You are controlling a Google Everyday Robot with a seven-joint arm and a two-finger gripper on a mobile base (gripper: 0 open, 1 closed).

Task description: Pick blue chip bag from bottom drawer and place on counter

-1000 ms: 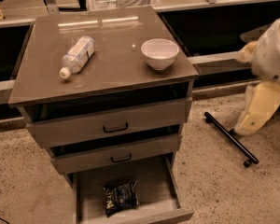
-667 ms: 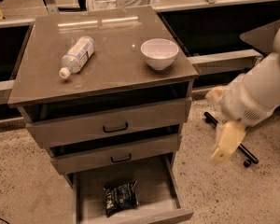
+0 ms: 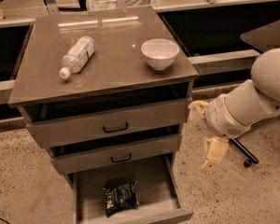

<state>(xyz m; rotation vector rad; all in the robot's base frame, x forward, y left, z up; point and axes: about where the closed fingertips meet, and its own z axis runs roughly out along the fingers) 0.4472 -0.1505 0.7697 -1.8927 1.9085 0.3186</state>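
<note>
The jaws look apart, one cream finger high and one low, on the gripper (image 3: 200, 135) at the right of the frame, level with the middle drawer and empty. At the bottom centre the bottom drawer (image 3: 159, 183) stands pulled out, with the blue chip bag (image 3: 120, 197) lying flat on its floor. A second ago the arm was up at the right edge; it has swung down and in towards the cabinet, so the reach into the drawer is probably beginning. Speckled floor (image 3: 28, 181) surrounds the cabinet. Above, the glossy counter (image 3: 116, 73) carries a toppled clear bottle (image 3: 78, 56) and a white bowl (image 3: 159, 53), with room between. A dark table (image 3: 268, 34) sits upper right.
</note>
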